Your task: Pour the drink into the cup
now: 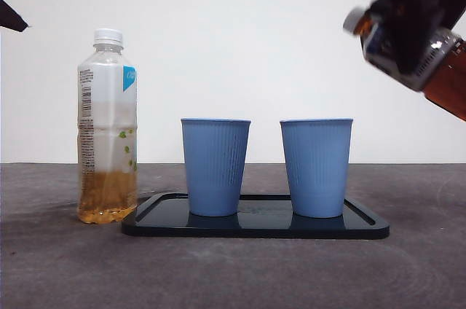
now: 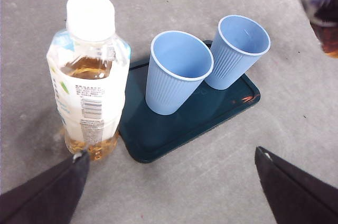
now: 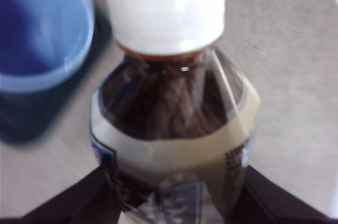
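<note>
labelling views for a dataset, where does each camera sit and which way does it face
front: low at table height, level across tray, cups and white-label bottle; right hand tilts dark bottle.
left wrist: on left arm, down at the same tray; own jaws open.
right wrist: on right arm, close on dark bottle.
Shared: blue cups.

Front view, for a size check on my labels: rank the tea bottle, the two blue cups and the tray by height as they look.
1. Tea bottle, tallest.
2. Left cup and right cup: look alike, no ranking.
3. Tray, lowest.
</note>
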`<action>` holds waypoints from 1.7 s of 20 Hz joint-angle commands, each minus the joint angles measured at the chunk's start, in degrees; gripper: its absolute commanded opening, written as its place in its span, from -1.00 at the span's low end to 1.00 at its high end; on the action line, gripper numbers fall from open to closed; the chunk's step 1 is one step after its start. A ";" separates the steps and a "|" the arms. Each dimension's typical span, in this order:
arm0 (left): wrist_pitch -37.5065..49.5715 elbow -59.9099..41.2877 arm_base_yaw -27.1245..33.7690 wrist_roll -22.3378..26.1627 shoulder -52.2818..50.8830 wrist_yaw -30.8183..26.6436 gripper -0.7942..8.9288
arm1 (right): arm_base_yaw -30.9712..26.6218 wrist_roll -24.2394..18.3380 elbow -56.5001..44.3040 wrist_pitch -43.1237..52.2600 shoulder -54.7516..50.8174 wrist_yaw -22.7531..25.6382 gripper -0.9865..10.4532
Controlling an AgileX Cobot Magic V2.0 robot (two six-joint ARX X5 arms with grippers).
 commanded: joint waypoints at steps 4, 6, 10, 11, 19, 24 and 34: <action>0.72 1.16 -0.26 0.28 0.37 0.04 0.19 | -6.56 5.46 -6.01 17.49 -6.82 -10.14 -0.47; 0.77 1.16 -0.26 0.33 0.37 0.04 0.19 | -8.87 8.50 -10.97 24.98 -8.85 -11.26 -0.47; 0.87 1.16 -0.26 0.44 0.37 0.04 0.19 | -13.64 12.61 -21.75 41.46 -10.71 -17.77 -0.47; 0.87 1.16 -0.26 0.44 0.37 0.04 0.19 | -14.43 13.18 -23.91 45.46 -10.71 -19.12 -0.47; 0.77 1.16 -0.26 0.24 0.37 0.04 0.19 | -20.02 13.92 -34.64 66.77 -10.16 -25.97 -0.47; 0.74 1.16 -0.26 0.48 0.39 0.04 0.19 | -22.34 13.94 -35.17 71.08 -7.93 -32.04 -0.47; 0.63 1.16 -0.26 0.48 0.39 0.04 0.19 | -22.32 13.92 -35.19 71.67 -4.55 -33.38 -0.47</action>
